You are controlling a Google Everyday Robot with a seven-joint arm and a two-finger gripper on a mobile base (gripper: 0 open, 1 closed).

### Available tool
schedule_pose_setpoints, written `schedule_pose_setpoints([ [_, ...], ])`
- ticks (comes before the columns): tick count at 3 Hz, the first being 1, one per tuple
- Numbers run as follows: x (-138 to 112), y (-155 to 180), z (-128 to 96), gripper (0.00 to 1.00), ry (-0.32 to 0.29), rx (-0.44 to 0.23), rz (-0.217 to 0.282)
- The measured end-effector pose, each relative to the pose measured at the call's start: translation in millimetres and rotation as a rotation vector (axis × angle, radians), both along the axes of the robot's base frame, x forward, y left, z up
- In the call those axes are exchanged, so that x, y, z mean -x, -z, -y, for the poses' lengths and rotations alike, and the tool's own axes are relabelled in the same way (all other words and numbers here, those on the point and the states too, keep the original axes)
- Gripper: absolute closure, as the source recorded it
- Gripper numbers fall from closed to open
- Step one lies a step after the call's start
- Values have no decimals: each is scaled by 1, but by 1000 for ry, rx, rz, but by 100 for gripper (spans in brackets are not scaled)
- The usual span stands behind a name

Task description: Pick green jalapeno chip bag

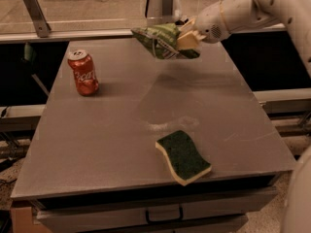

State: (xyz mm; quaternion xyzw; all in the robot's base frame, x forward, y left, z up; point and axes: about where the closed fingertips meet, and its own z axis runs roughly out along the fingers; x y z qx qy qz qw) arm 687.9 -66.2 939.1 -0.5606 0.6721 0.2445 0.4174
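Observation:
The green jalapeno chip bag (160,41) is a crinkled light-green foil bag, held in the air above the far part of the grey table (121,130). My gripper (185,38) is shut on the bag's right side, its pale fingers (187,41) pinching it. The white arm reaches in from the upper right. The bag hangs tilted, its left end sticking out free.
A red soda can (83,73) stands upright at the table's far left. A dark-green wavy sponge (182,156) with a yellow underside lies near the front right edge. A drawer front with a handle (164,214) runs below the table. A glass rail runs behind the table.

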Motion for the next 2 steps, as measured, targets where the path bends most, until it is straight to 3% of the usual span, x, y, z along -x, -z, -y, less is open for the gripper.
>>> schedule_pose_setpoints([
  [1, 33, -38, 13, 100, -74, -98, 28],
  [2, 37, -41, 11, 100, -86, -111, 24],
])
